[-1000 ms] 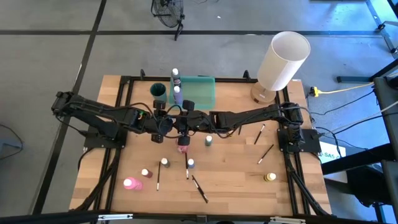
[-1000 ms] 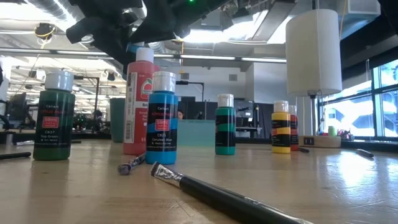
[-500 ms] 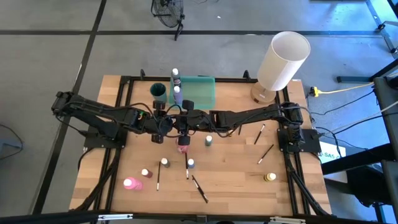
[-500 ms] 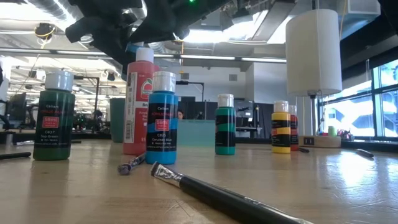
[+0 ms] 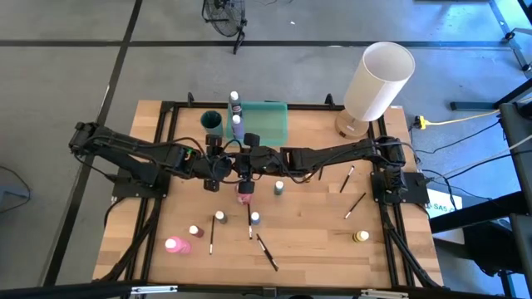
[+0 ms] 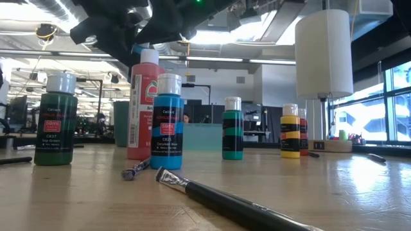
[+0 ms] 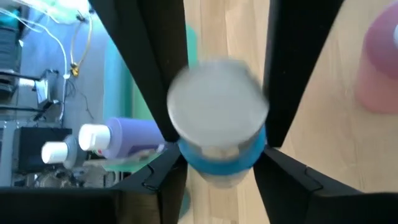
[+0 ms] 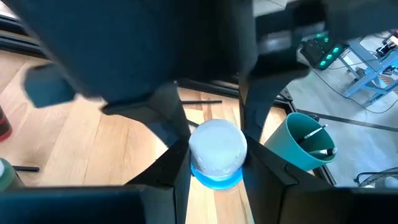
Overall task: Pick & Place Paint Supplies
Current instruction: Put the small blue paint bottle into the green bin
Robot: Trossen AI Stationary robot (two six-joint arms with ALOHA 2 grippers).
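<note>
Green tray (image 5: 270, 120) w/ purple bottles (image 5: 237, 124); cup (image 8: 308, 143) w/ brushes.

ten small white-capped paint bottles (image 5: 255, 218) show in the high view: two purple ones in the tray at the far side, seven standing on the table, and one blue bottle (image 7: 217, 118) up in the middle. at least four thin dark paintbrushes (image 5: 356, 204) lie on the wood. one translucent green rectangular tray (image 5: 270, 124), one teal round cup (image 5: 213, 120), one white cylindrical lamp (image 5: 378, 79), two dark arms (image 5: 133, 154).
</note>
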